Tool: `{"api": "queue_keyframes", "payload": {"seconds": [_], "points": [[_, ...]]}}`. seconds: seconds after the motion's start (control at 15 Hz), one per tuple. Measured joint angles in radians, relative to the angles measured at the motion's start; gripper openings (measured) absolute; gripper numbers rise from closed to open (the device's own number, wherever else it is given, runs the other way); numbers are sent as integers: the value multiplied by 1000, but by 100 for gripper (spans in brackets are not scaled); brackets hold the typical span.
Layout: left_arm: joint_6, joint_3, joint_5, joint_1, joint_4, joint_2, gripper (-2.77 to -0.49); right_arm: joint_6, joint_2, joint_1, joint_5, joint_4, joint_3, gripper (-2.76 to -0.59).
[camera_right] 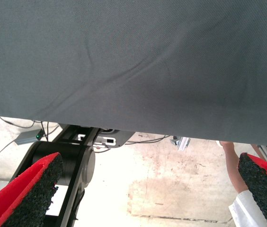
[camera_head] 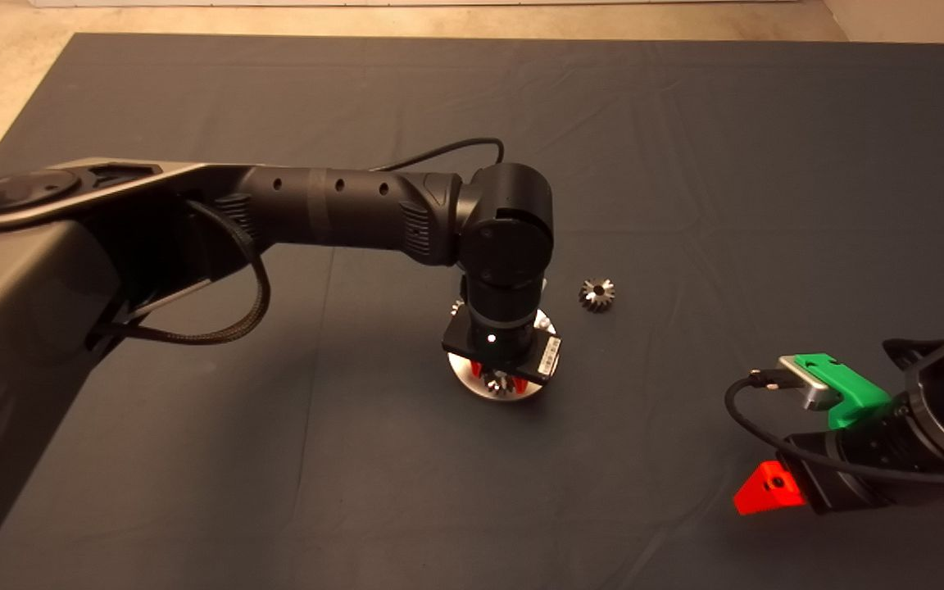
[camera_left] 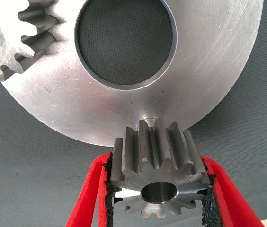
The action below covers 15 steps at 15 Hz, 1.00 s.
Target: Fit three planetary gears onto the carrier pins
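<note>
My left gripper (camera_head: 501, 378) is shut on a small silvery planetary gear (camera_left: 159, 177), which it holds tilted over the near rim of the flat silver carrier disc (camera_left: 209, 75). The tip of one carrier pin (camera_left: 148, 118) shows just behind the held gear. A second gear (camera_left: 27, 35) sits on the disc at its far side. In the head view the wrist hides most of the disc (camera_head: 472, 383). A third gear (camera_head: 596, 294) lies loose on the mat to the right of the disc. My right gripper (camera_head: 767, 487) is parked at the lower right, open and empty.
The dark mat (camera_head: 685, 164) lies around the disc. The left arm (camera_head: 341, 213) spans the mat from the left edge. The right wrist view looks past the mat's edge (camera_right: 124, 118) at the floor, a black stand (camera_right: 67, 161) and a person's arm (camera_right: 235, 175).
</note>
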Motion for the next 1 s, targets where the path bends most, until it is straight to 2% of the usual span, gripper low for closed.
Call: {"api": "queue_keyframes", "payload": {"seconds": [1.0], "points": [[-3,1,3,10,9,0,-241,0,0,0,0,0,0,-60]]}}
